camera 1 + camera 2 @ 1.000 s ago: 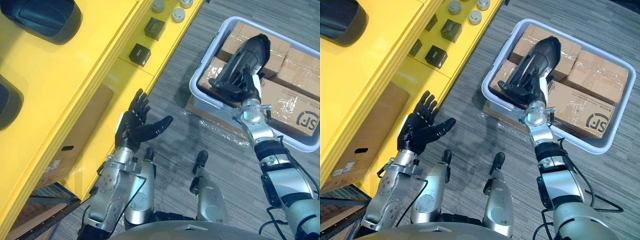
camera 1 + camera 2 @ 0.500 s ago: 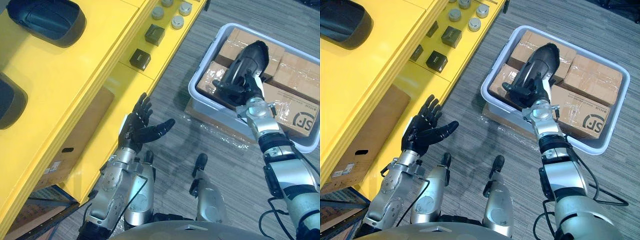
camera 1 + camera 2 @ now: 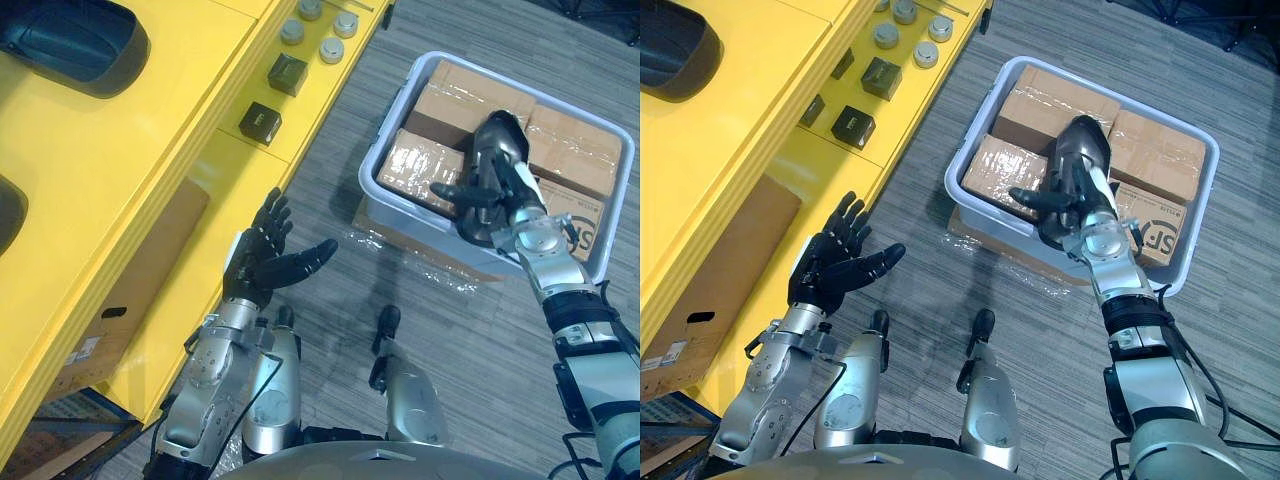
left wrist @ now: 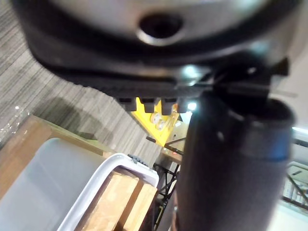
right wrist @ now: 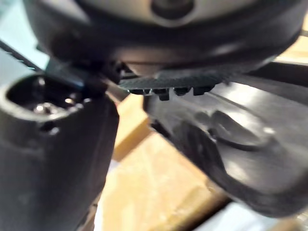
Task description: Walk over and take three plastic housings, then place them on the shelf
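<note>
My right hand grips, with fingers spread, a dark plastic housing, which it holds tilted above the cardboard boxes in the grey bin. The housing's smooth dark shell runs past the fingers in the right wrist view, with my thumb beside it. Two more dark housings lie on top of the yellow shelf at the left. My left hand is open, palm up and empty, beside the shelf's lower ledge.
Small black blocks and silver caps sit on the shelf's lower ledge. A cardboard box stands under the shelf. The bin rests on a flat wrapped carton on the grey carpet. In the left wrist view the bin's rim appears.
The camera has shifted. My right hand has tipped the housing more upright and drawn it from the bin's back left toward its near right. The left hand keeps its pose.
</note>
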{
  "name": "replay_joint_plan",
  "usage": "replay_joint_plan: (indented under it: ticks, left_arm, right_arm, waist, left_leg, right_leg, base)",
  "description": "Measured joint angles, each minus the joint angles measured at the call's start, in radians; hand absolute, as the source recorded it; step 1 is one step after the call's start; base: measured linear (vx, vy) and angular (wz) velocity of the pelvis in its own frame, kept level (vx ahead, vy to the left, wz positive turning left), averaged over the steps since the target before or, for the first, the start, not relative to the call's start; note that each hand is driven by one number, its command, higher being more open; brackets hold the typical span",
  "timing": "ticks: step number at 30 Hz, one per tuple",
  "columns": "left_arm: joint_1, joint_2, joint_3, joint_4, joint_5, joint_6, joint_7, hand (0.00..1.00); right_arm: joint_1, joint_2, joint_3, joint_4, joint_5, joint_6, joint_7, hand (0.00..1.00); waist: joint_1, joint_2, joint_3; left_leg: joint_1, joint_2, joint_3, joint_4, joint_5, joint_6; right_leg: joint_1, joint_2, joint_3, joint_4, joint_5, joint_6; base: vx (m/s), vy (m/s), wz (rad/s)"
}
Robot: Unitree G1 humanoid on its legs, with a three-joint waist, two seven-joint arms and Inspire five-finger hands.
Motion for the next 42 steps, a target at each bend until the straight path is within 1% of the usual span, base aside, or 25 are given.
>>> replay_joint_plan:
  ticks: [1, 3, 4, 6, 8, 9, 11, 13, 14, 15, 17, 18, 20, 21, 24, 25, 28, 30, 33, 35, 36, 38, 40, 41, 42]
  left_arm:
    - [0.0, 0.0, 0.0, 0.0, 0.019, -0.004, -0.003, 1.0]
    - [-0.004, 0.0, -0.001, 0.0, 0.067, -0.022, -0.022, 1.0]
    - [-0.008, 0.0, -0.001, 0.0, 0.069, -0.026, -0.027, 1.0]
    - [-0.031, 0.0, -0.002, 0.0, 0.082, -0.038, -0.038, 1.0]
    - [-0.058, 0.001, -0.002, 0.0, 0.101, -0.038, -0.038, 1.0]
    - [-0.067, 0.001, -0.002, 0.0, 0.101, -0.039, -0.038, 1.0]
    - [-0.107, 0.001, -0.006, 0.0, 0.101, -0.039, -0.04, 1.0]
    - [-0.132, 0.002, -0.017, 0.003, 0.101, -0.04, -0.046, 1.0]
    - [-0.139, 0.002, -0.02, 0.003, 0.101, -0.043, -0.051, 1.0]
    - [-0.14, 0.002, -0.028, 0.003, 0.101, -0.044, -0.055, 1.0]
    - [-0.157, 0.001, -0.045, 0.003, 0.099, -0.045, -0.058, 1.0]
    - [-0.158, 0.001, -0.053, 0.003, 0.098, -0.045, -0.058, 1.0]
    - [-0.158, 0.001, -0.06, 0.003, 0.096, -0.044, -0.058, 1.0]
    - [-0.162, -0.001, -0.063, 0.003, 0.095, -0.043, -0.056, 1.0]
    - [-0.178, -0.004, -0.092, 0.024, 0.095, -0.037, -0.051, 1.0]
    - [-0.178, -0.005, -0.094, 0.026, 0.095, -0.037, -0.051, 1.0]
    - [-0.188, -0.027, -0.096, 0.06, 0.063, -0.036, -0.049, 1.0]
    - [-0.188, -0.038, -0.097, 0.081, 0.051, -0.036, -0.05, 1.0]
    - [-0.172, -0.038, -0.097, 0.092, 0.024, -0.034, -0.05, 1.0]
    - [-0.156, -0.038, -0.101, 0.118, 0.012, -0.034, -0.051, 1.0]
    - [-0.156, -0.038, -0.103, 0.126, 0.012, -0.034, -0.051, 1.0]
    - [-0.162, -0.04, -0.12, 0.158, 0.008, -0.032, -0.05, 1.0]
    - [-0.159, -0.042, -0.129, 0.168, 0.008, -0.032, -0.05, 1.0]
    - [-0.159, -0.045, -0.128, 0.174, 0.007, -0.034, -0.05, 1.0]
    - [-0.16, -0.051, -0.127, 0.187, 0.007, -0.035, -0.046, 1.0]
  right_arm:
    - [0.001, 0.0, -0.001, -0.03, -0.019, -0.029, -0.023, 1.0]
    - [0.003, 0.0, -0.002, -0.135, -0.048, -0.123, -0.121, 1.0]
    - [0.004, 0.0, -0.004, -0.153, -0.069, -0.139, -0.146, 1.0]
    - [0.004, 0.0, -0.021, -0.19, -0.134, -0.203, -0.235, 1.0]
    - [0.004, 0.0, -0.041, -0.204, -0.156, -0.232, -0.283, 1.0]
    - [0.004, 0.0, -0.047, -0.208, -0.166, -0.233, -0.297, 1.0]
    - [0.009, 0.0, -0.085, -0.221, -0.176, -0.22, -0.324, 1.0]
    - [0.022, 0.0, -0.113, -0.225, -0.168, -0.173, -0.326, 1.0]
    - [0.031, 0.0, -0.126, -0.226, -0.155, -0.142, -0.324, 1.0]
    - [0.044, 0.0, -0.144, -0.226, -0.126, -0.106, -0.319, 1.0]
    - [0.077, 0.0, -0.194, -0.225, -0.084, -0.046, -0.302, 1.0]
    - [0.086, 0.0, -0.206, -0.224, -0.065, -0.02, -0.293, 1.0]
    - [0.111, 0.0, -0.212, -0.222, -0.031, 0.01, -0.287, 1.0]
    - [0.116, 0.0, -0.214, -0.214, -0.015, 0.027, -0.28, 1.0]
    - [0.116, 0.0, -0.217, -0.151, 0.002, 0.051, -0.261, 1.0]
    - [0.116, 0.0, -0.217, -0.145, 0.008, 0.051, -0.26, 1.0]
    - [0.11, -0.01, -0.216, -0.092, 0.027, 0.052, -0.246, 1.0]
    - [0.09, -0.046, -0.213, -0.052, 0.037, 0.052, -0.242, 1.0]
    - [0.036, -0.082, -0.204, 0.013, 0.063, 0.055, -0.234, 1.0]
    - [-0.03, -0.121, -0.177, 0.099, 0.064, 0.061, -0.23, 1.0]
    - [-0.046, -0.131, -0.166, 0.122, 0.064, 0.062, -0.229, 1.0]
    - [-0.087, -0.173, -0.125, 0.202, 0.064, 0.062, -0.227, 1.0]
    - [-0.132, -0.192, -0.092, 0.264, 0.066, 0.062, -0.227, 1.0]
    - [-0.157, -0.203, -0.072, 0.294, 0.067, 0.062, -0.227, 1.0]
    - [-0.19, -0.207, -0.059, 0.327, 0.077, 0.063, -0.228, 1.0]
  waist:
    - [-0.001, -0.001, 0.0]
    - [0.0, -0.001, 0.0]
    - [0.0, -0.001, 0.0]
    - [0.002, -0.004, 0.0]
    - [-0.001, -0.004, 0.0]
    - [-0.004, -0.004, 0.0]
    - [-0.015, -0.005, 0.0]
    - [-0.022, -0.005, 0.0]
    - [-0.032, -0.005, 0.0]
    - [-0.041, -0.005, 0.0]
    - [-0.05, -0.005, 0.0]
    - [-0.061, -0.005, 0.0]
    - [-0.07, -0.003, -0.001]
    - [-0.08, -0.003, -0.001]
    - [-0.098, 0.001, 0.0]
    - [-0.098, 0.002, 0.0]
    - [-0.095, 0.017, 0.004]
    - [-0.088, 0.037, 0.012]
    - [-0.087, 0.054, 0.016]
    - [-0.082, 0.072, 0.018]
    - [-0.079, 0.075, 0.02]
    - [-0.058, 0.093, 0.028]
    - [-0.056, 0.11, 0.03]
    - [-0.049, 0.112, 0.03]
    - [-0.043, 0.121, 0.033]
  left_leg:
    - [-0.001, 0.002, 0.006, 0.0, -0.001, 0.0]
    - [-0.003, 0.006, 0.017, 0.002, -0.004, -0.002]
    - [-0.003, 0.008, 0.019, 0.004, -0.007, -0.001]
    - [-0.004, 0.015, 0.031, 0.02, -0.021, 0.0]
    - [-0.011, 0.018, 0.047, 0.039, -0.035, 0.002]
    - [-0.017, 0.02, 0.052, 0.047, -0.04, 0.004]
    - [-0.039, 0.031, 0.073, 0.086, -0.066, 0.007]
    - [-0.04, 0.032, 0.09, 0.104, -0.081, 0.013]
    - [-0.04, 0.034, 0.093, 0.11, -0.088, 0.013]
    - [-0.04, 0.036, 0.101, 0.118, -0.097, 0.015]
    - [-0.041, 0.039, 0.121, 0.123, -0.106, 0.02]
    - [-0.042, 0.039, 0.126, 0.125, -0.11, 0.023]
    - [-0.05, 0.042, 0.135, 0.142, -0.126, 0.022]
    - [-0.06, 0.047, 0.141, 0.151, -0.131, 0.022]
    - [-0.07, 0.046, 0.154, 0.153, -0.134, 0.025]
    - [-0.07, 0.046, 0.154, 0.153, -0.134, 0.025]
    - [-0.072, 0.046, 0.154, 0.151, -0.134, 0.025]
    - [-0.078, 0.042, 0.153, 0.151, -0.134, 0.026]
    - [-0.091, 0.036, 0.147, 0.151, -0.132, 0.03]
    - [-0.104, 0.03, 0.145, 0.148, -0.129, 0.033]
    - [-0.107, 0.029, 0.144, 0.147, -0.128, 0.034]
    - [-0.111, 0.027, 0.136, 0.143, -0.126, 0.035]
    - [-0.125, 0.015, 0.114, 0.134, -0.115, 0.037]
    - [-0.132, 0.007, 0.109, 0.125, -0.107, 0.038]
    - [-0.138, 0.002, 0.102, 0.12, -0.101, 0.039]
  right_leg:
    - [-0.004, 0.001, 0.006, 0.0, 0.0, 0.001]
    - [-0.013, 0.002, 0.015, 0.0, 0.001, 0.002]
    - [-0.013, 0.003, 0.016, 0.0, 0.001, 0.002]
    - [-0.016, 0.009, 0.031, 0.0, 0.004, 0.004]
    - [-0.026, 0.009, 0.047, 0.0, 0.008, 0.007]
    - [-0.03, 0.01, 0.053, 0.0, 0.009, 0.008]
    - [-0.051, 0.014, 0.078, 0.0, 0.018, 0.019]
    - [-0.055, 0.015, 0.095, 0.0, 0.022, 0.024]
    - [-0.055, 0.014, 0.098, 0.0, 0.023, 0.027]
    - [-0.057, 0.014, 0.1, 0.0, 0.025, 0.029]
    - [-0.067, 0.012, 0.118, -0.003, 0.028, 0.033]
    - [-0.07, 0.012, 0.124, -0.006, 0.03, 0.035]
    - [-0.075, 0.022, 0.136, -0.019, 0.034, 0.037]
    - [-0.086, 0.026, 0.144, -0.021, 0.037, 0.036]
    - [-0.093, 0.027, 0.154, -0.046, 0.054, 0.032]
    - [-0.093, 0.027, 0.155, -0.047, 0.055, 0.031]
    - [-0.094, 0.027, 0.155, -0.051, 0.056, 0.029]
    - [-0.098, 0.025, 0.153, -0.054, 0.056, 0.025]
    - [-0.102, 0.022, 0.147, -0.07, 0.059, 0.017]
    - [-0.115, 0.017, 0.146, -0.069, 0.067, 0.022]
    - [-0.118, 0.016, 0.145, -0.07, 0.068, 0.022]
    - [-0.119, 0.015, 0.139, -0.07, 0.07, 0.022]
    - [-0.123, 0.008, 0.113, -0.069, 0.07, 0.022]
    - [-0.133, 0.002, 0.109, -0.068, 0.07, 0.022]
    - [-0.136, -0.001, 0.102, -0.068, 0.073, 0.022]
  base:
    - [0.0, 0.029, -0.19]
    - [0.01, 0.031, -0.14]
    - [0.02, 0.031, -0.09]
    - [0.02, 0.044, -0.17]
    - [0.01, 0.063, -0.24]
    - [0.0, 0.084, -0.31]
    - [-0.02, 0.115, -0.35]
    - [-0.02, 0.108, -0.25]
    - [-0.01, 0.069, -0.16]
    - [-0.01, 0.085, -0.21]
    - [-0.02, 0.081, -0.25]
    - [-0.02, 0.051, -0.21]
    - [-0.03, 0.038, -0.25]
    - [-0.04, 0.028, -0.23]
    - [-0.04, 0.02, -0.15]
    - [-0.05, 0.015, -0.08]
    - [-0.05, 0.003, -0.01]
    - [-0.07, 0.005, 0.01]
    - [-0.08, 0.015, 0.05]
    - [-0.07, 0.029, 0.03]
    - [-0.05, 0.029, 0.03]
    - [-0.05, 0.027, 0.1]
    - [-0.05, 0.028, 0.28]
    - [-0.05, 0.031, 0.27]
    - [-0.05, 0.026, 0.19]
